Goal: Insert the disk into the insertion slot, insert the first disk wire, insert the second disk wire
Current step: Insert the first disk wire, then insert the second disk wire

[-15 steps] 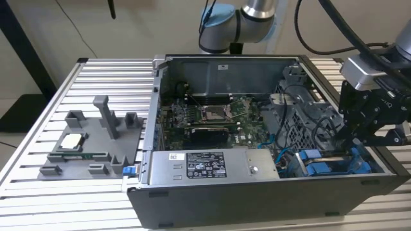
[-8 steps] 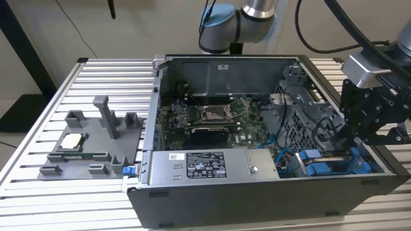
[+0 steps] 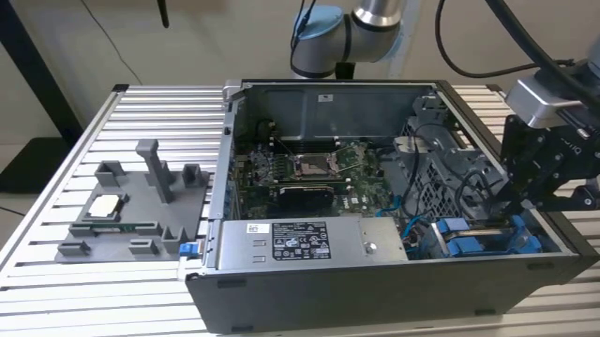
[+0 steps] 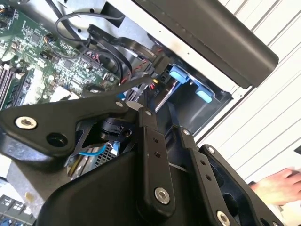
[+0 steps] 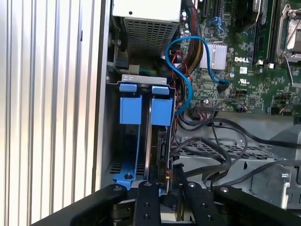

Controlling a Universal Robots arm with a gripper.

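1. The table [image 3: 150,119] carries the open case [image 3: 375,295], which holds the slot [image 3: 487,242] in 1 corner.
2. The board [image 3: 310,168] lies near the slot, with a loose bundle of cables between them.
3. In the first wrist view the slot shows 2 blue tabs side by side. The bay behind 1 tab looks empty.
4. The disk [image 5: 160,136] appears seated in the slot's other bay, standing on edge. Its long axis runs along the slot's depth, from its blue tab toward the gripper.
5. The gripper [image 5: 167,183], on the rig's 1 arm, hangs just beside the slot, at the disk end opposite the tab. It is in line with the disk's long axis, so judged from this alignment the disk lies straight ahead of the tool.
6. Tool state: partly open; whether it is grasping something cannot be told from these views.
7. A person's hand [image 4: 277,186] rests over the table, well apart from the slot and outside the case.
8. A black connector [image 4: 162,71] with thin wires hangs near the slot's blue tabs, close ahead of the gripper. Contact between them cannot be confirmed.
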